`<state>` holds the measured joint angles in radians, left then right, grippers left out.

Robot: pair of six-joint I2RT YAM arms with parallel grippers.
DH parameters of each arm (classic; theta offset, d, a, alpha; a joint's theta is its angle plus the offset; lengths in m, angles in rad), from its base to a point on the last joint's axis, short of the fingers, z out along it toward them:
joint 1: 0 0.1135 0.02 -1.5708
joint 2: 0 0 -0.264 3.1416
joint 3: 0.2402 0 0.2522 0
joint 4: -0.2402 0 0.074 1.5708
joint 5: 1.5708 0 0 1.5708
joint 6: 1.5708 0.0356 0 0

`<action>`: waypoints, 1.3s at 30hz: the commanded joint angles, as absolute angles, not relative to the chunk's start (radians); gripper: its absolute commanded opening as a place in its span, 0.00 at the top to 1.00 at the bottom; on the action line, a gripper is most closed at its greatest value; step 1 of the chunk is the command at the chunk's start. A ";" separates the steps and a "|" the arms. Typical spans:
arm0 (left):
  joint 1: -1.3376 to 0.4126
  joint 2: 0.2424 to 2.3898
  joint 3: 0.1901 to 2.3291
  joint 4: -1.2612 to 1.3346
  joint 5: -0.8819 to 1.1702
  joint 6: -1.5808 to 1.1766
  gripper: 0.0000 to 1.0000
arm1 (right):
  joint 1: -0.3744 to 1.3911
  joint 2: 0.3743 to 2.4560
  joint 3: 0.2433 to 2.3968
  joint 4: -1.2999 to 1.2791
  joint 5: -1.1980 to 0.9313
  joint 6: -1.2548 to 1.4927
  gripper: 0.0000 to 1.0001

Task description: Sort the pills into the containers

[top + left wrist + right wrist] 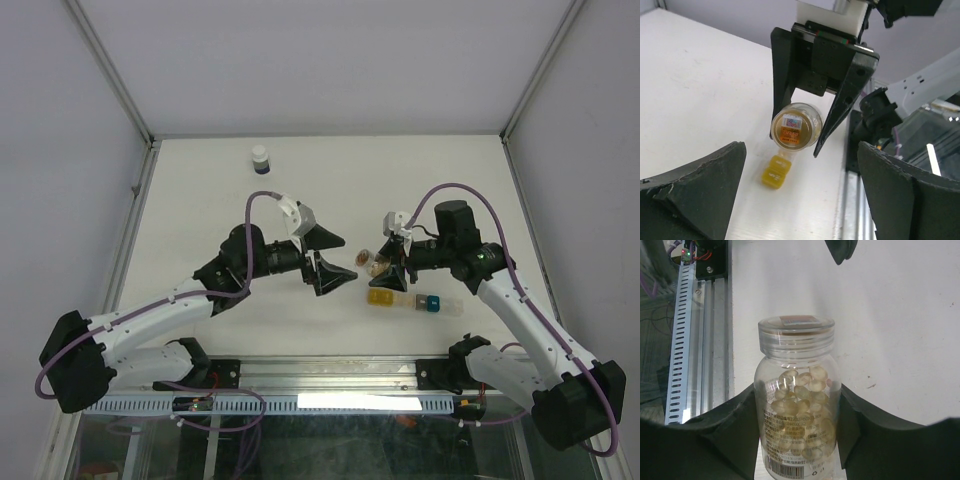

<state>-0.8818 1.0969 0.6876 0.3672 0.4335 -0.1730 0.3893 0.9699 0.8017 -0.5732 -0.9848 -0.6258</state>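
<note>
Top external, white-capped bottle (260, 157) beyond containers (415, 301)

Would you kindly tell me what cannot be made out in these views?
Containers, left wrist view: only the yellow end shows; the vial in the right gripper hides the rest.
Containers' contents, top view: too small to tell.
Vial's base, right wrist view: cut off by the bottom edge.
White-capped bottle label, top view: too small.

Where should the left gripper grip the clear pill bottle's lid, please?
Grip the lid by its round side wall, coming straight at its top from the left: the right gripper clamps the bottle body, leaving the lid facing the open left gripper.
</note>
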 commanded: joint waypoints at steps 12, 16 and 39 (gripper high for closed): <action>-0.938 1.213 0.932 0.120 0.242 -0.460 0.21 | 0.387 0.964 0.831 -0.529 -1.002 -0.617 1.00; -0.945 1.245 0.956 0.119 0.282 -0.459 0.27 | 0.386 0.963 0.831 -0.529 -1.000 -0.617 1.00; -0.938 1.340 0.982 0.029 0.891 0.459 0.47 | 0.384 0.956 0.831 -0.529 -1.006 -0.616 1.00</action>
<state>-0.9176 1.3254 0.9470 0.0845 0.6041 0.0677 0.3897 0.9695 0.8017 -0.6449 -0.9951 -0.6331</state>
